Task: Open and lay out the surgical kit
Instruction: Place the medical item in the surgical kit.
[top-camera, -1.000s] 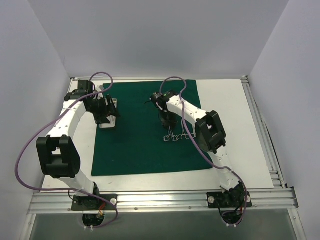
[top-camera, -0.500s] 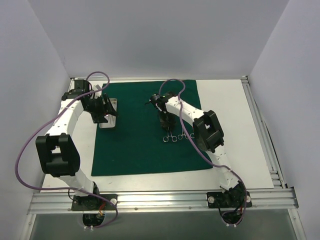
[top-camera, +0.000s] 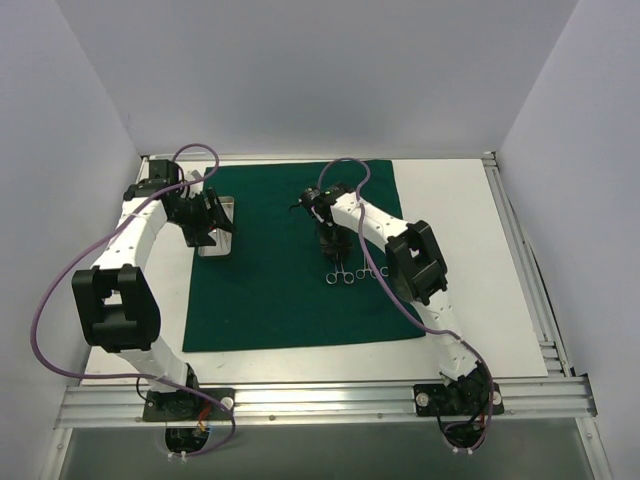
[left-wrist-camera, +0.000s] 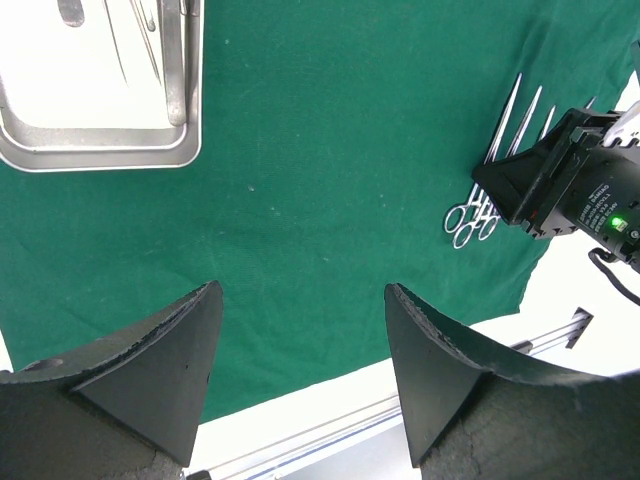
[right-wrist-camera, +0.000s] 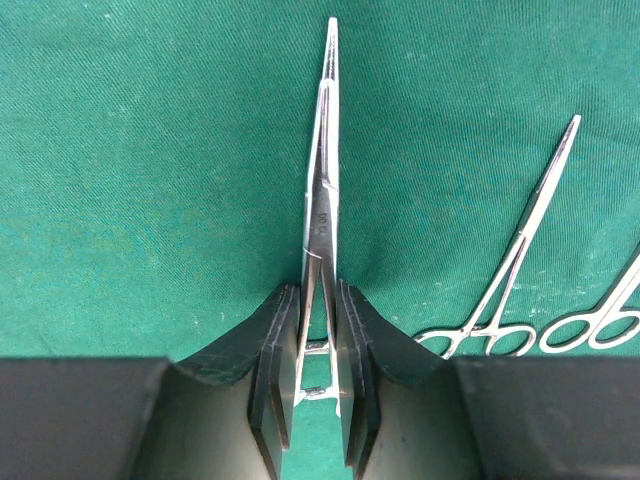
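Note:
The surgical kit's dark green drape lies spread flat on the table. Its silver tray sits at the drape's left edge, and the left wrist view shows thin steel instruments in the tray. My left gripper hovers over the tray, open and empty. My right gripper is near the drape's middle, shut on a pair of ring-handled forceps by the shanks, tips pointing away. More forceps lie on the cloth just to the right.
White table surface borders the drape on the right and front. An aluminium rail runs along the near edge, with both arm bases on it. White walls close in the left, back and right sides. Purple cables loop above both arms.
My left arm has stayed almost still over the tray. The right gripper, still holding the forceps, has barely moved.

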